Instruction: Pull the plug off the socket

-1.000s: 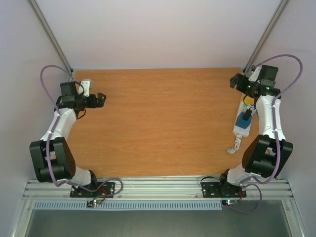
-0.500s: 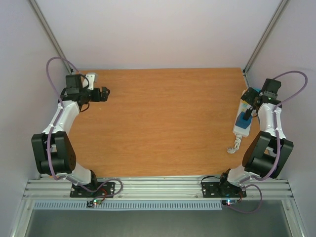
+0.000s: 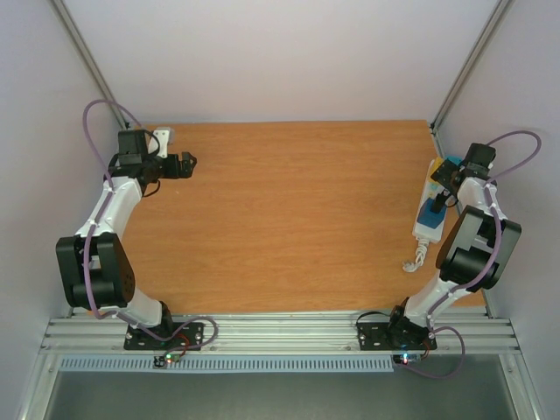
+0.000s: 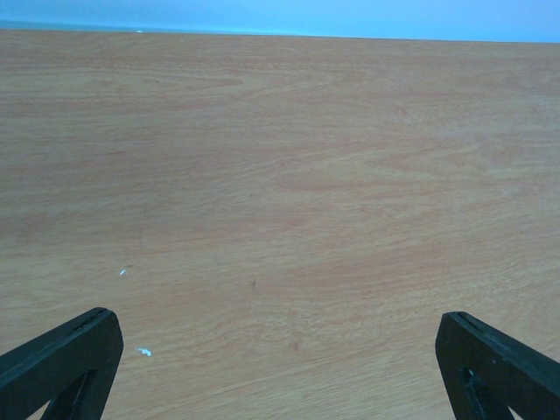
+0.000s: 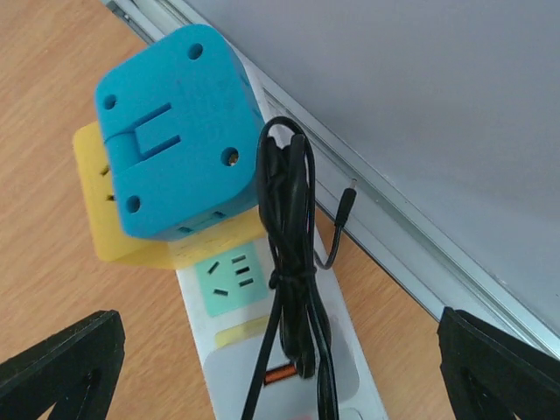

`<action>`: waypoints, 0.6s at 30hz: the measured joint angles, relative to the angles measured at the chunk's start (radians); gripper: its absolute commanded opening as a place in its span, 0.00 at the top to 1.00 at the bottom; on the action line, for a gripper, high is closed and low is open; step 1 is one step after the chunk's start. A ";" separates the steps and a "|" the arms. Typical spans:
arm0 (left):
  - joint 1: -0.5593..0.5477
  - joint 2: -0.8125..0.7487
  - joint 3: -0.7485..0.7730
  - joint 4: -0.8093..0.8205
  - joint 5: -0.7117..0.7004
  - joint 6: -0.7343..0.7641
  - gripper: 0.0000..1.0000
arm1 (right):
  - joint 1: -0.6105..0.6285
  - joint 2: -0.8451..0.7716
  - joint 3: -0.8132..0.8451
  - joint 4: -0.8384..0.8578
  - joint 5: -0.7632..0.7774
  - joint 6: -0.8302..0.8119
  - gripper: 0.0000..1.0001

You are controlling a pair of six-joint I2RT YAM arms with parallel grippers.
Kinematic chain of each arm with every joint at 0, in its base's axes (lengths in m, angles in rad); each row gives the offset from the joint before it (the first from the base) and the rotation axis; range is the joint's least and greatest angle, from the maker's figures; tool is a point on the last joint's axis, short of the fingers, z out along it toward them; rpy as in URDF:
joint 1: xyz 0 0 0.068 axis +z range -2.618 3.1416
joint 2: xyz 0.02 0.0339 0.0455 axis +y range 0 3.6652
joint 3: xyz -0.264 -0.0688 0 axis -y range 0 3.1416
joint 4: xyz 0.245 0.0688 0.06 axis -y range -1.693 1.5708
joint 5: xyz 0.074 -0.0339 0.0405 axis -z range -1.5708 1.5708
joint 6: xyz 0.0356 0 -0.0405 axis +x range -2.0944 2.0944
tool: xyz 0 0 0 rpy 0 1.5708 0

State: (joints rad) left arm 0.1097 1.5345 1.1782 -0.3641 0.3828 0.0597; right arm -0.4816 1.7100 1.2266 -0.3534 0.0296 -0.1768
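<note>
Wood surface point(image 3: 289, 219); power strip point(image 3: 425, 229) lies lengthwise along right edge, blue plug point(image 5: 175, 131) seated in it. My right tool point(image 5: 280, 367) spread wide, empty, hangs above strip, plug ahead-left; left tool point(image 4: 280, 359) wide, well apart.

The plug point(image 5: 175, 131) is bright blue, the socket point(image 5: 229, 280) white with yellow and green faces, the cable point(image 5: 293, 219) black.

Nothing legible shows on the socket point(image 5: 234, 280) or the plug point(image 5: 175, 131).
</note>
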 measured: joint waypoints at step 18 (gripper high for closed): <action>0.000 0.000 0.003 0.000 -0.007 -0.004 0.00 | -0.002 0.122 0.063 -0.015 -0.048 0.024 0.04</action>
State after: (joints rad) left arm 0.1097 1.5349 1.1812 -0.3641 0.3756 0.0559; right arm -0.4831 1.8324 1.2896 -0.3687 -0.0185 -0.1532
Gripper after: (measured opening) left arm 0.996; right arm 0.971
